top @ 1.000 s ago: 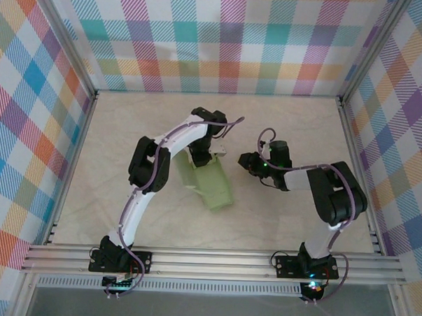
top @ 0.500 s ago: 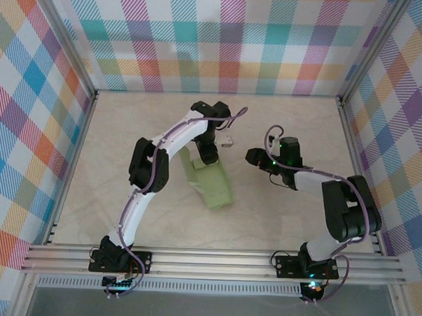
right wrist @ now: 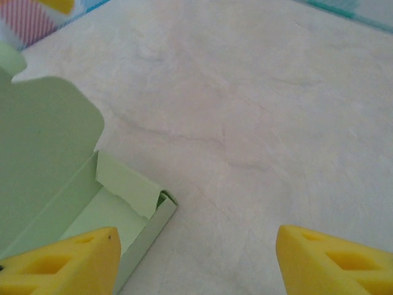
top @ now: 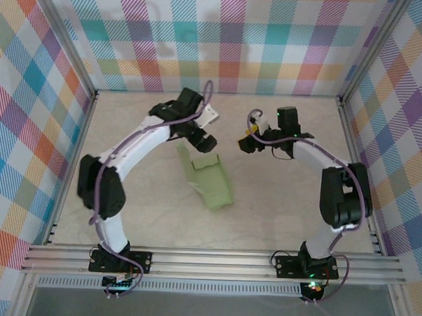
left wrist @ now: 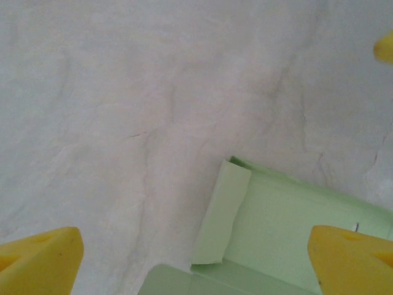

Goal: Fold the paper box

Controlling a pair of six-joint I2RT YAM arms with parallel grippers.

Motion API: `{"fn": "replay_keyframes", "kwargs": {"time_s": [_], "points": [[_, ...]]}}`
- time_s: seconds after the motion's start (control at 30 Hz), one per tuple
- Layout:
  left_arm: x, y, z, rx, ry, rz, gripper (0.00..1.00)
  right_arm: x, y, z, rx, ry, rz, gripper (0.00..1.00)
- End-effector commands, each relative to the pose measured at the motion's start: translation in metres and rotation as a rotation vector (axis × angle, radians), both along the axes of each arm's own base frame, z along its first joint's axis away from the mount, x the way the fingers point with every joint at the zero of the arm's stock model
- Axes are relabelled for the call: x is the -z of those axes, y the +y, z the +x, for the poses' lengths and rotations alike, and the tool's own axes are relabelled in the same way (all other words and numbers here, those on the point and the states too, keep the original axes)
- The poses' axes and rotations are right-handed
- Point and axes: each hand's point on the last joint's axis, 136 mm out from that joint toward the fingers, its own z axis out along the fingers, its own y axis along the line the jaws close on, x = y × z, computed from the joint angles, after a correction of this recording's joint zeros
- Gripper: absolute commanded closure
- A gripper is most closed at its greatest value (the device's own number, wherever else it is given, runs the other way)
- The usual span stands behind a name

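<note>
Saw the box (top: 208, 182), pale green card, lying slantwise near the middle of the table (top: 286, 203), between the two arms. Found it open at its far end, with one flap raised there. Noted the left gripper (top: 203, 141) hovering just beyond that end, apart from the card, its yellow fingers (left wrist: 37, 261) spread wide with nothing between them. From the left wrist, looked down on a narrow side flap (left wrist: 222, 212) bent along the box's inner edge, with the green floor beside it. Found the right gripper (top: 244, 143) off to the right of the box's far end, near it but not touching, jaws likewise set wide and gripping nothing. From the right wrist, saw the box low on the left: a broad lid flap (right wrist: 43, 135) with a rounded corner leaning up and away, a small end flap (right wrist: 126, 184) bent inward, and the end corner resting on the table. Spotted a white piece on the left wrist, too small to make out what it is. Saw plaid walls (top: 223, 39) on three sides, and a metal rail (top: 213, 259) along the near edge, carrying both arm bases
</note>
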Motion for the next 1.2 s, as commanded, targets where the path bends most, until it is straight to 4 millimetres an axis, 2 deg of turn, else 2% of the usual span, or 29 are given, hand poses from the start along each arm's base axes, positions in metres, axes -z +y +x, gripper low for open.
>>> {"fn": "replay_keyframes", "kwargs": {"time_s": [0.0, 0.1, 0.3, 0.43, 0.57, 0.7, 0.83, 0.93, 1.17], "points": [[-0.040, 0.025, -0.008, -0.152, -0.069, -0.212, 0.00, 0.013, 0.030, -0.030, -0.323, -0.059, -0.081, 0.32], [-0.045, 0.050, -0.037, -0.213, -0.102, -0.226, 0.00, 0.021, 0.050, -0.030, -0.436, -0.073, -0.132, 0.34], [-0.040, 0.112, -0.075, -0.426, -0.167, -0.304, 0.00, 0.048, 0.083, -0.022, -0.581, -0.041, -0.264, 0.40], [-0.029, 0.133, -0.092, -0.486, -0.141, -0.351, 0.00, 0.063, 0.101, -0.020, -0.659, -0.046, -0.322, 0.41], [-0.022, 0.139, -0.100, -0.493, -0.120, -0.343, 0.00, 0.075, 0.113, -0.017, -0.703, -0.055, -0.353, 0.41], [-0.021, 0.135, -0.102, -0.473, -0.110, -0.354, 0.00, 0.084, 0.122, -0.019, -0.728, -0.044, -0.380, 0.45], [-0.019, 0.135, -0.102, -0.471, -0.109, -0.354, 0.00, 0.094, 0.120, -0.021, -0.739, -0.025, -0.410, 0.51], [-0.018, 0.133, -0.101, -0.462, -0.111, -0.361, 0.00, 0.101, 0.115, -0.022, -0.742, -0.011, -0.440, 0.51], [-0.018, 0.129, -0.100, -0.443, -0.106, -0.373, 0.00, 0.105, 0.116, -0.023, -0.736, 0.019, -0.446, 0.60]]}}
